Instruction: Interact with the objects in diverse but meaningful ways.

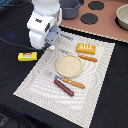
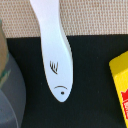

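Just under our wrist camera the white utensil (image 2: 55, 50) is lying half on the desk (image 2: 85, 75), beside the yellow box (image 2: 121, 85), and we are judging that we are lining up for picking it, though we cannot tell whether our claw is open.

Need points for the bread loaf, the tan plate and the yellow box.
bread loaf (image 1: 86, 48), exterior view, middle of its orange top.
tan plate (image 1: 68, 64), exterior view, bare centre of the plate.
yellow box (image 1: 27, 56), exterior view, middle of its top face; also (image 2: 121, 85), wrist view, on its yellow face.
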Tool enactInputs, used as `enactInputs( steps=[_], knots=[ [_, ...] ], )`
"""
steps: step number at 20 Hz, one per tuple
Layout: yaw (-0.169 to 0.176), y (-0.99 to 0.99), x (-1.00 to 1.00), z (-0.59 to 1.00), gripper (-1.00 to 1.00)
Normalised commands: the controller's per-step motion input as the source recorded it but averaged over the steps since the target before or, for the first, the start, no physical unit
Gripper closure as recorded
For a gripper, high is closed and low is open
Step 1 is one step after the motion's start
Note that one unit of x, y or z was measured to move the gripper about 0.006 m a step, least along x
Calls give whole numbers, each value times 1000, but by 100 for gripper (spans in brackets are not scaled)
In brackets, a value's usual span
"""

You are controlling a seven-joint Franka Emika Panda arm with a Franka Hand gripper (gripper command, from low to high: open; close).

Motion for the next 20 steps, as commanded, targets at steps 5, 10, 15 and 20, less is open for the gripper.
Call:
enactInputs(
  steps=[5,10,15,20],
  knots=[
    [5,267,-346,-244,-100],
    [15,257,-413,-253,-100],
    [5,139,-338,-278,-100],
    [5,102,-366,-306,-100]
  ],
)
